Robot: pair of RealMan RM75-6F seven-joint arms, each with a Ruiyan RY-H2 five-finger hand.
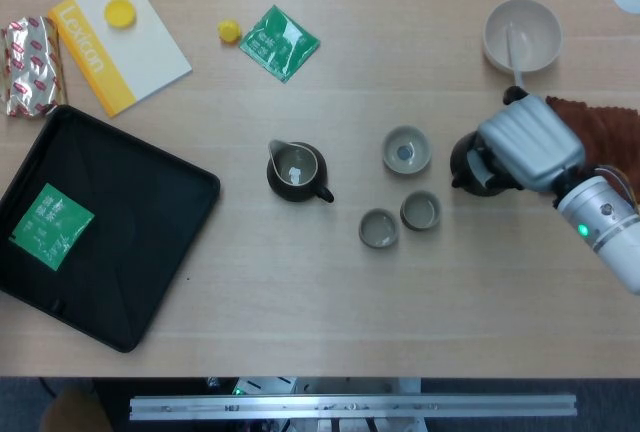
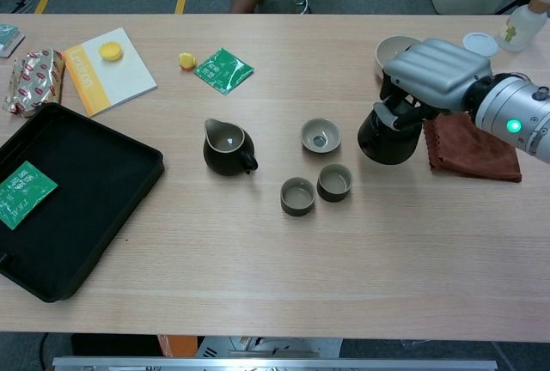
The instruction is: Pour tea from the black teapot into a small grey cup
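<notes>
A: At the right side of the table (image 1: 300, 292), head view: the right hand (image 1: 530, 142) grasps the black teapot (image 1: 472, 164), fingers curled over its top. The pot sits just left of the brown cloth (image 1: 610, 137), near side of the white bowl (image 1: 522, 34).

B: Cups?

A: Three small grey ones left of the pot: the far cup (image 1: 406, 149), the middle cup (image 1: 420, 211), the left cup (image 1: 378, 228). All apart from the pot. A dark pitcher (image 1: 296, 172) stands further left, and a black tray (image 1: 90, 222) at the left edge holds a green packet (image 1: 50, 225).

B: Chest view?

A: Same grasp: right hand (image 2: 434, 66) on top of the black teapot (image 2: 388, 137), which looks upright, base at or just above the table; contact unclear. Far cup (image 2: 320, 136), middle cup (image 2: 334, 182) and left cup (image 2: 298, 196) lie to its left. Left hand appears in neither view.
</notes>
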